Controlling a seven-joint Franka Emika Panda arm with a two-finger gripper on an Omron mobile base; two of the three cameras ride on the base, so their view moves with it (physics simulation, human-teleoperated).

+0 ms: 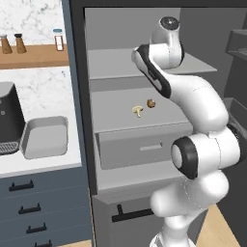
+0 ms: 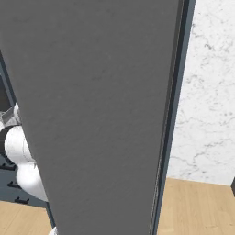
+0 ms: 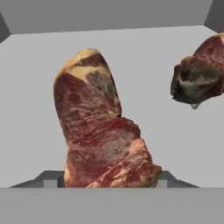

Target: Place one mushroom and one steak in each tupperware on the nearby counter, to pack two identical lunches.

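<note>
Grey fridge shelf (image 3: 35, 87) bears 2 steaks (image 3: 105, 140); counter (image 1: 43, 166) holds tupperware (image 1: 44, 137).

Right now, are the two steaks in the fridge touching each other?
Apart. The hand view shows plain grey fridge floor between the near steak and the second steak at the right edge.

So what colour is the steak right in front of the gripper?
Deep red marbled meat with a tan, yellowish fat cap at its far end; the steak shows best in the hand view.

Flat, even rendered light, soft faint shadows, no glare, slightly coarse low-resolution edges.
</note>
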